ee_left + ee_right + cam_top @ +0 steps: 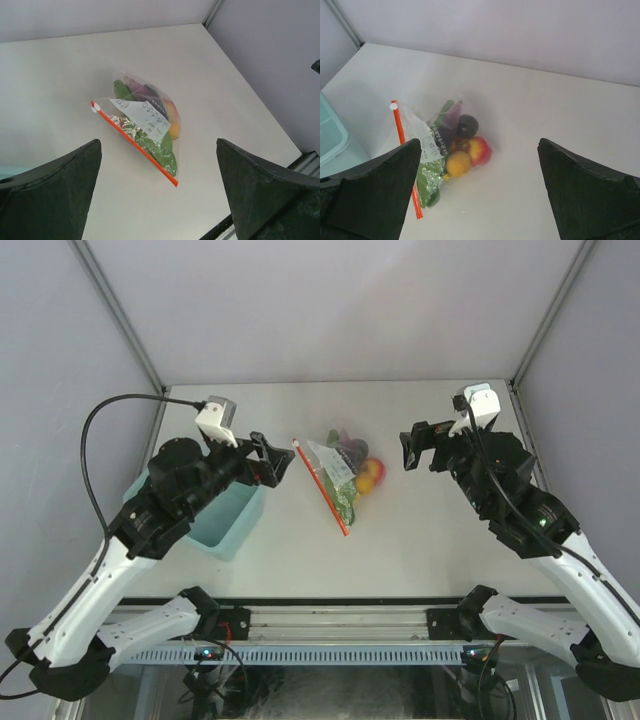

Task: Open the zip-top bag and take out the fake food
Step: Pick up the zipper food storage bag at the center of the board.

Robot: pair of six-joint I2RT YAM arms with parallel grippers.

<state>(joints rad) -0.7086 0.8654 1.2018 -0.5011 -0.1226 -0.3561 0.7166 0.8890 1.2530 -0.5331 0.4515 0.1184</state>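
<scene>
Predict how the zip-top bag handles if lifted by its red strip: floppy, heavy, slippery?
Probably floppy: the zip-top bag is thin, crinkled clear film. Likely bottom-heavy: the fake food mostly bunches away from the zip strip, so it should sag and swing. The glossy film may slip when pinched.

The bag (338,478) is clear, with a red-orange zip strip (322,490), a white slider (393,106) and a white label (145,116) printed dark. The food (470,147) inside is green, dark purple, red-yellow and orange. The bin (228,525) is light blue, the counter (430,540) white.
</scene>
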